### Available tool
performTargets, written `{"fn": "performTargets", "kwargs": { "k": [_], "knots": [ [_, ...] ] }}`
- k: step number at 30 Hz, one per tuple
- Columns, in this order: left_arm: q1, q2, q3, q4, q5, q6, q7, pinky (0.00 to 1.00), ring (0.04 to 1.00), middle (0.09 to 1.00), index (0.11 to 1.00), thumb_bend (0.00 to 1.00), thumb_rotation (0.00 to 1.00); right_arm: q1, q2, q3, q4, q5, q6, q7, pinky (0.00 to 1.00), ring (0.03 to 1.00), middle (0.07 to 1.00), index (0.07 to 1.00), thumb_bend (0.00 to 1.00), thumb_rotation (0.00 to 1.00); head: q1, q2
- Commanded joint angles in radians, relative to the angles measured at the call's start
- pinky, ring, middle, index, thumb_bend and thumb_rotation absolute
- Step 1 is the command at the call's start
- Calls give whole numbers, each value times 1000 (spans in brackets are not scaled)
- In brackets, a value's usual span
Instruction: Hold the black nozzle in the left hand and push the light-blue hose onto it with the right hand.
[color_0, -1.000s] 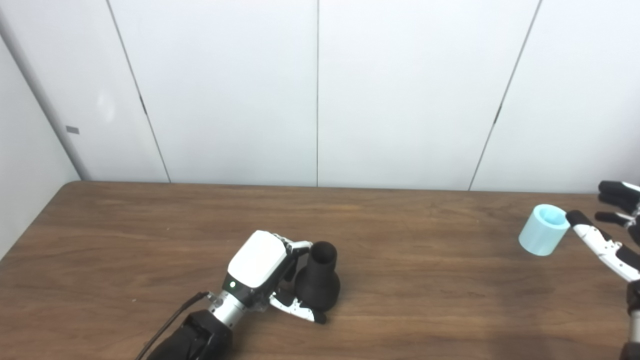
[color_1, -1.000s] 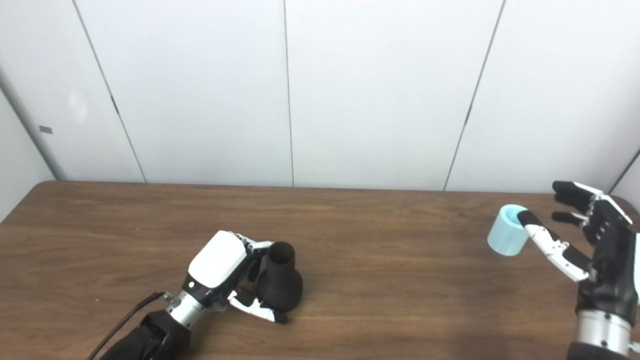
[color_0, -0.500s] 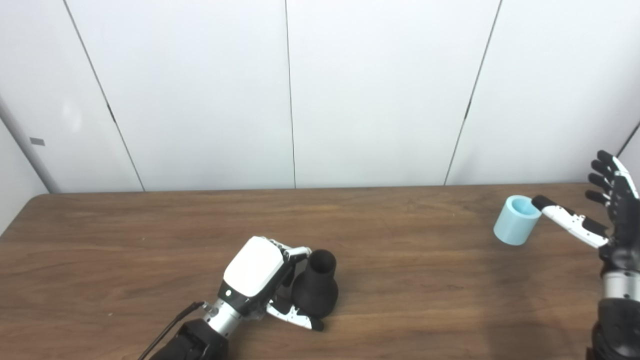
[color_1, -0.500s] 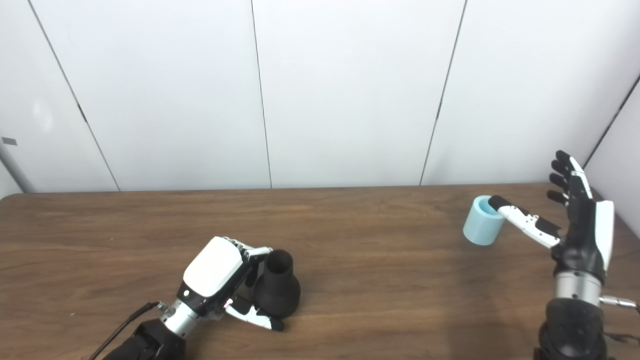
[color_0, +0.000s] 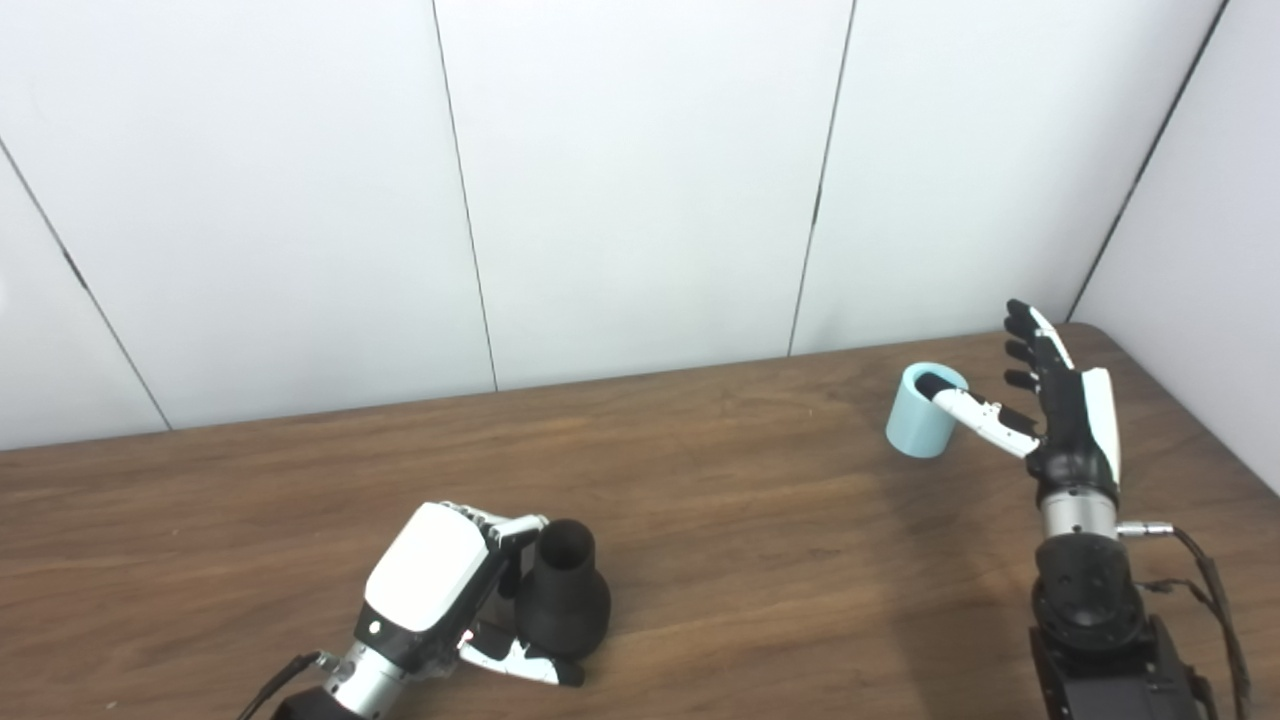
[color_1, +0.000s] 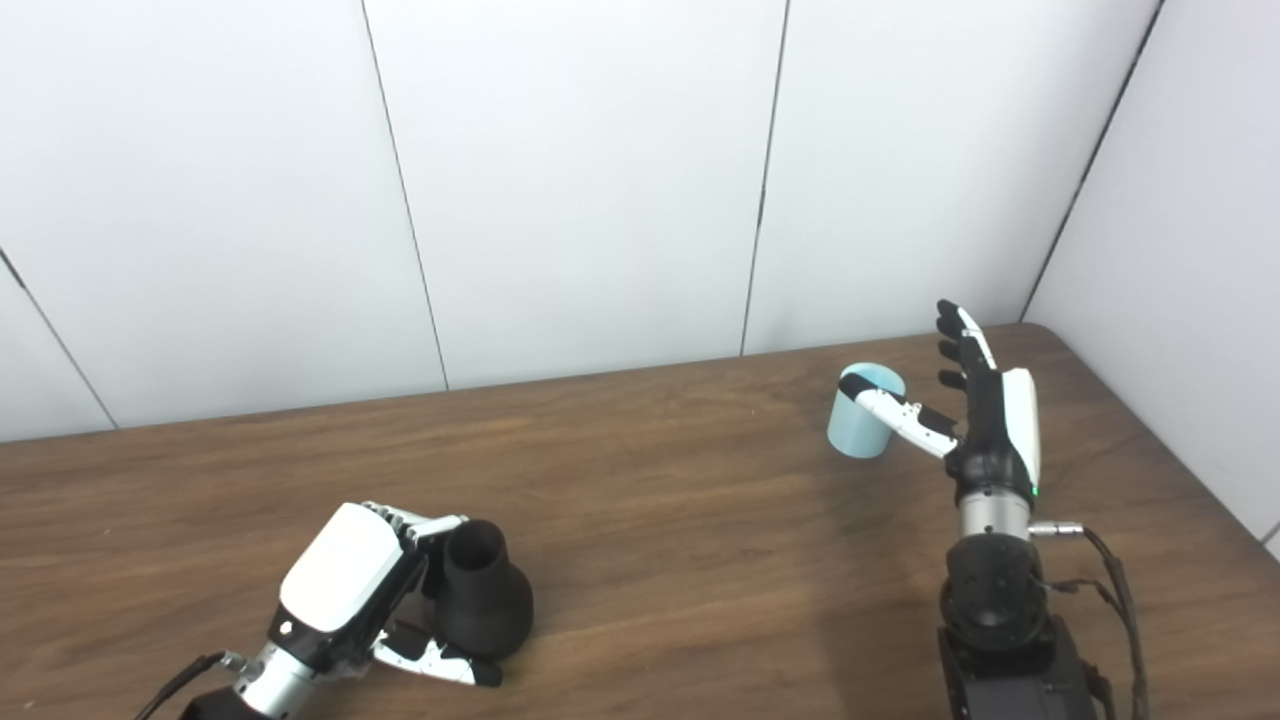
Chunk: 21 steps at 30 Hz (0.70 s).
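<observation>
1. Black nozzle (color_0: 563, 603): upright on the wooden table (color_0: 760, 560), near the front edge, neck up. Position on the table unchanged across the last second; the camera has panned right.
2. Left hand (color_0: 440, 585): curled around the nozzle's left side, fingers and thumb against it; not lifted.
3. Light-blue hose (color_0: 923, 424): short piece standing at the far right.
4. Right hand (color_0: 1060, 420): spread, unclosed; thumb tip now over the hose's opening, nearer than before. Judgement: grasp imminent, joining not begun.

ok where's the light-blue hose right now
The light-blue hose stands on the table's far right side, near the back wall, with the open right hand's thumb at its rim.
</observation>
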Motion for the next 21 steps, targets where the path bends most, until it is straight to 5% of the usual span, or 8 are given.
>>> {"fn": "performTargets", "kwargs": {
  "k": [1,14,21],
  "knots": [
    [98,3,-34,55,-21,-20,23,93,142,219,482,518,38,-47,-36,-1,3,-5,-32,-16,766,849,877,895,978,481,-8,1],
    [90,51,-60,58,-88,-21,26,77,128,193,482,519,37,-74,-37,35,72,-23,-31,-29,766,848,873,890,998,460,-93,-10],
    [90,60,-72,52,-104,-21,25,79,130,197,482,519,37,-92,-42,13,157,48,-72,-30,815,882,897,915,1000,437,-95,-9]
  ]
}}
